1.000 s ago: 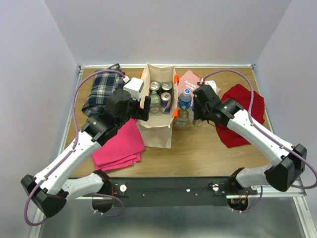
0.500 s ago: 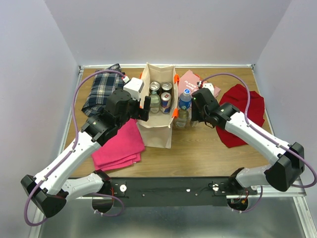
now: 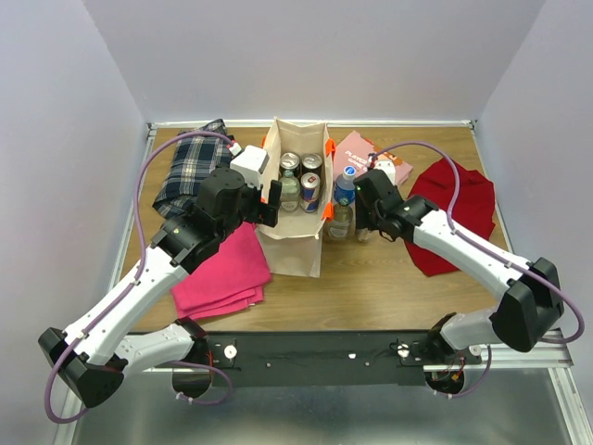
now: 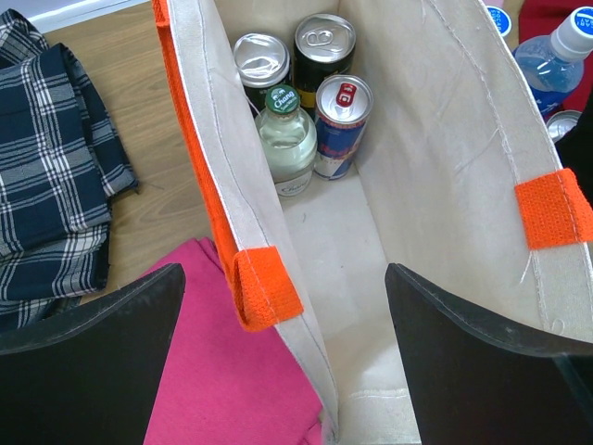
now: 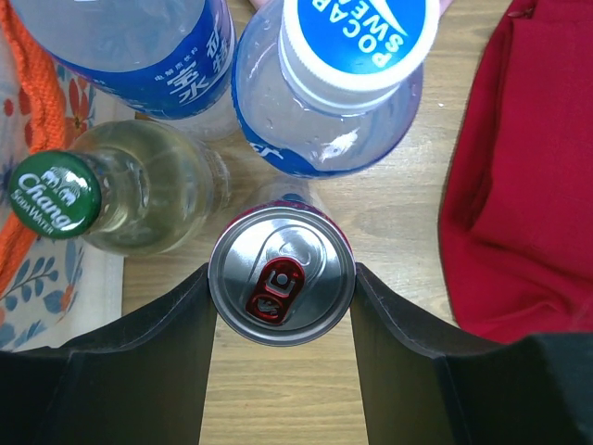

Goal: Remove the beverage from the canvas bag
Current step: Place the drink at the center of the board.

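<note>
The beige canvas bag (image 3: 295, 243) with orange handles stands open at mid-table. At its far end are two cans (image 3: 290, 162), a Red Bull can (image 4: 343, 97) and a green-capped bottle (image 4: 283, 130). My left gripper (image 4: 285, 273) is open and straddles the bag's left wall (image 4: 218, 158), one finger inside and one over the pink cloth. Just right of the bag, my right gripper (image 5: 281, 287) is shut on a silver-topped can (image 5: 306, 250) with a red tab. It is next to a Pocari Sweat bottle (image 5: 357, 56) and a Chang soda bottle (image 5: 157, 190).
A folded pink cloth (image 3: 222, 273) lies left of the bag, with a plaid cloth (image 3: 190, 171) behind it. A red cloth (image 3: 454, 209) lies under the right arm. A pink packet (image 3: 357, 148) sits at the back. Another blue-labelled bottle (image 5: 139, 46) stands beside the Pocari bottle.
My right gripper has moved left with the can, closer to the bottles beside the bag. The left arm has not moved.
</note>
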### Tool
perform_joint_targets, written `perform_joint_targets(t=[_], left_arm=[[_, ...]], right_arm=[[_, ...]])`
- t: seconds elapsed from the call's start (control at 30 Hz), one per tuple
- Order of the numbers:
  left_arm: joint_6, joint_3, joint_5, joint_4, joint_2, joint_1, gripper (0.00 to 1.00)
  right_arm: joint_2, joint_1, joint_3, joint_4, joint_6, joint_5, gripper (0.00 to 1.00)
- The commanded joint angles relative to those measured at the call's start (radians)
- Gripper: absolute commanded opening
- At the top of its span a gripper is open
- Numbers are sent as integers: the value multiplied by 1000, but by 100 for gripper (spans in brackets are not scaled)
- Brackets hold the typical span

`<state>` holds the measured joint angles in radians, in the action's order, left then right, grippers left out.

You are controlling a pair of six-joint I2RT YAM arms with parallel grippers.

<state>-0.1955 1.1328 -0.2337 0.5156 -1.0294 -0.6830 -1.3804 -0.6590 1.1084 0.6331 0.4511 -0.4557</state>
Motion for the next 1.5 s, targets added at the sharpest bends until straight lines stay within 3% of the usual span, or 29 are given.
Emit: perform_joint_targets(t=[0.0, 0.93, 1.23, 1.3, 1.47], left_arm=[[-8, -8, -9, -25, 20, -6, 99], [-2, 5, -1, -20, 12, -6, 99], [-1, 1, -1, -20, 15, -6, 99], [-2, 1, -1, -19, 15, -6, 99], [-2, -1, -3, -20, 17, -6, 99]], right_arm=[[-23, 4, 5, -91, -12, -48, 1], [-46, 4, -18, -165, 4, -84, 1], [-31, 6, -45, -173, 27, -106, 15], [-31, 4, -48, -171, 28, -106, 31], [-22, 6, -56, -173, 35, -104, 37]])
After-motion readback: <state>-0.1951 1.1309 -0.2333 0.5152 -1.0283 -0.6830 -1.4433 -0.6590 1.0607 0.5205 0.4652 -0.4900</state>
